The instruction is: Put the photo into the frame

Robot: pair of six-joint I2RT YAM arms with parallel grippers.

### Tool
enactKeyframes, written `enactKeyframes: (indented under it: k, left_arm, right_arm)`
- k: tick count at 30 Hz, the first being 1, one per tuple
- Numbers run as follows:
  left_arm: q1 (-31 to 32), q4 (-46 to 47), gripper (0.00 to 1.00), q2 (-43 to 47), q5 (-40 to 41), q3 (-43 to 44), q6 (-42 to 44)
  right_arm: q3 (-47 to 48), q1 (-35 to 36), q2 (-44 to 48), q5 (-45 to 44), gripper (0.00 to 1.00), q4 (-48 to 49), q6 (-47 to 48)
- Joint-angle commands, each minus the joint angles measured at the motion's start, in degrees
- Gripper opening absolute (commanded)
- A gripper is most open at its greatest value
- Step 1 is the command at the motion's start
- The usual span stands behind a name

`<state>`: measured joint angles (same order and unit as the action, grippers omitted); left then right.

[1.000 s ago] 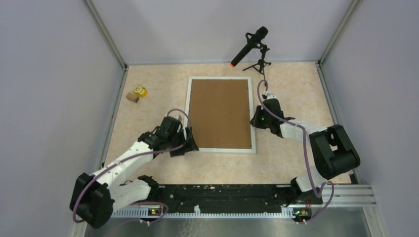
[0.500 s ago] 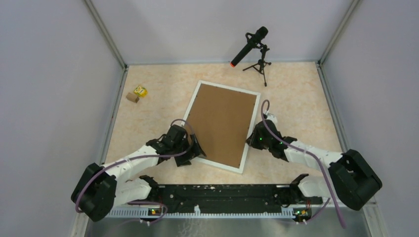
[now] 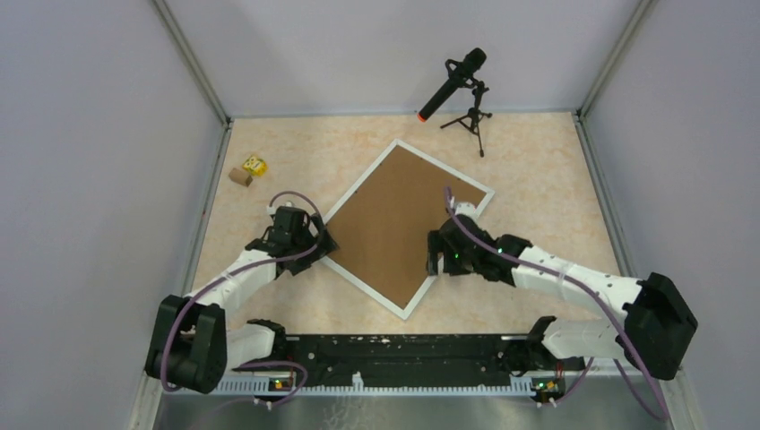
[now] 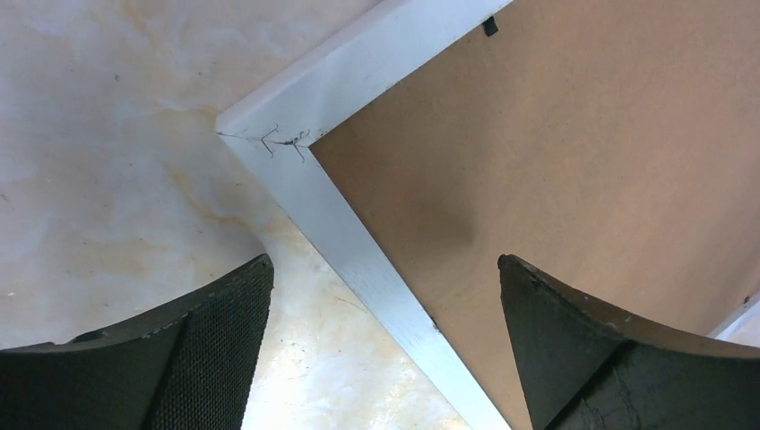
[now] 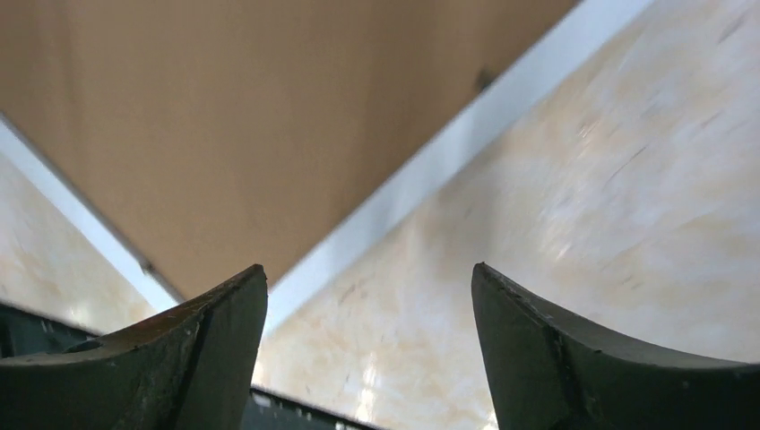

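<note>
At far left of counter (image 3: 556, 170): two small blocks (image 3: 249, 168). Left fingers (image 4: 211, 354) wide, empty, over frame (image 3: 363, 287) corner. Frame face down, skewed, mid-counter; brown backing board (image 3: 399, 224) seated. Photo unseen, likely beneath: task looks near done. Right fingers (image 5: 560, 354) wide, empty, beside frame's right edge. Microphone (image 3: 457, 81) behind. Marbled beige surface, grey walls.

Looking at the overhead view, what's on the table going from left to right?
Blocks → left end effector → frame. Microphone and right end effector overlap the frame's span, so left out.
</note>
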<state>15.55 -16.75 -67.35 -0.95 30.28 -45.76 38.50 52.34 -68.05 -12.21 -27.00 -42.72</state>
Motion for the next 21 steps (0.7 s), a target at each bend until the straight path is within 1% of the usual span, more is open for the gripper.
enactKeyframes:
  k: [1, 4, 6, 8, 9, 12, 16, 18, 21]
  left_arm:
    - [-0.95, -0.56, 0.99, -0.85, -3.31, 2.14, 4.91]
    - [-1.05, 0.98, 0.99, -1.36, -5.06, 1.36, 4.11]
    - [-1.14, 1.55, 0.99, -1.88, -6.02, 1.57, 3.69]
    - [-1.14, 1.53, 0.99, -2.8, -7.78, 2.34, 3.72]
    - [-1.14, 1.46, 0.99, -3.39, -8.35, 2.67, 3.73]
    - [-1.14, 1.5, 0.99, -5.19, -8.75, 3.55, 4.72]
    - [-1.61, 1.48, 0.99, -8.18, -8.69, 4.36, 5.65]
    - [-1.9, 1.55, 0.99, -9.86, -9.51, 4.92, 5.83]
    - [-2.14, 2.01, 0.99, -12.17, -10.48, 6.37, 6.23]
  right_arm:
    - [10.87, -12.52, 0.19, -3.57, 0.82, -3.63, 16.12]
    - [14.02, -25.54, -4.56, 3.24, 0.83, 5.0, 22.38]
    - [17.01, -31.65, -10.34, 9.61, 0.84, 9.29, 24.2]
    - [21.62, -36.47, -17.4, 15.35, 0.83, 11.3, 24.35]
    - [24.26, -38.17, -20.9, 16.23, 0.83, 11.23, 24.39]
    - [31.16, -41.04, -29.54, 16.01, 0.83, 11.24, 25.81]
    - [37.87, -43.46, -38.43, 19.28, 0.81, 11.51, 27.0]
    - [40.63, -43.63, -41.75, 19.66, 0.77, 9.89, 27.67]
    - [41.01, -43.68, -43.64, 20.45, 0.66, 8.73, 27.89]
